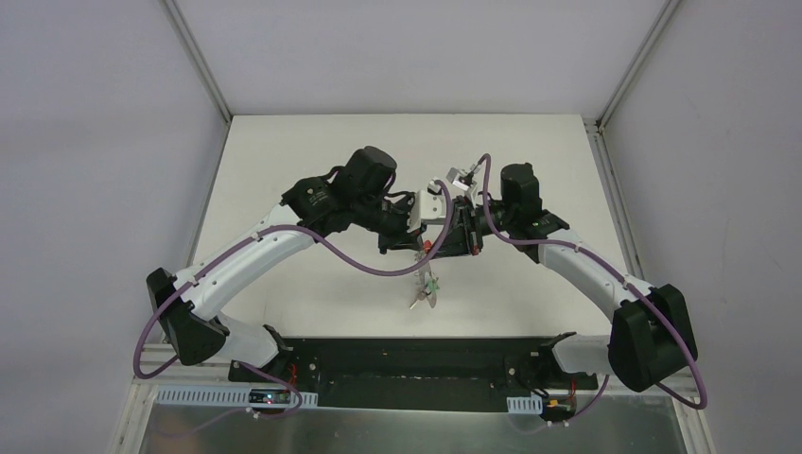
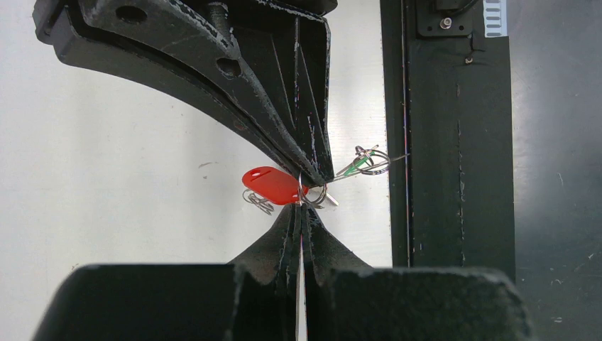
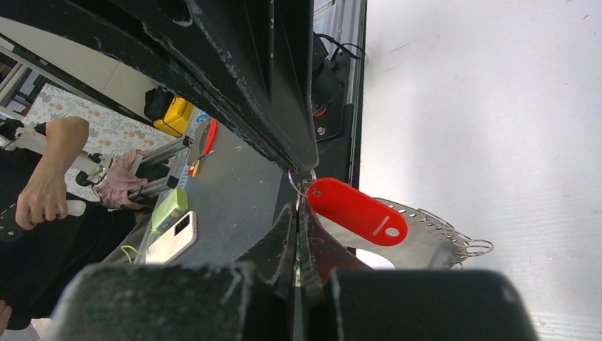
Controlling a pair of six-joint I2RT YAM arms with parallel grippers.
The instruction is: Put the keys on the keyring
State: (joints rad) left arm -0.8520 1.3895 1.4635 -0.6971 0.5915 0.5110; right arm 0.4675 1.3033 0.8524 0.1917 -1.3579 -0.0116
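Observation:
My two grippers meet tip to tip above the table's middle. My left gripper is shut on the small wire ring that carries the red key tag. My right gripper is shut and appears to pinch the keyring, a flat silver curved band with holes and small rings on its rim. The keyring hangs down below both grippers. A green key hangs on it. The black key is hidden.
The black base rail runs along the near edge. Grey walls enclose the white table at the left, right and back. A person's arm and a phone are off the table.

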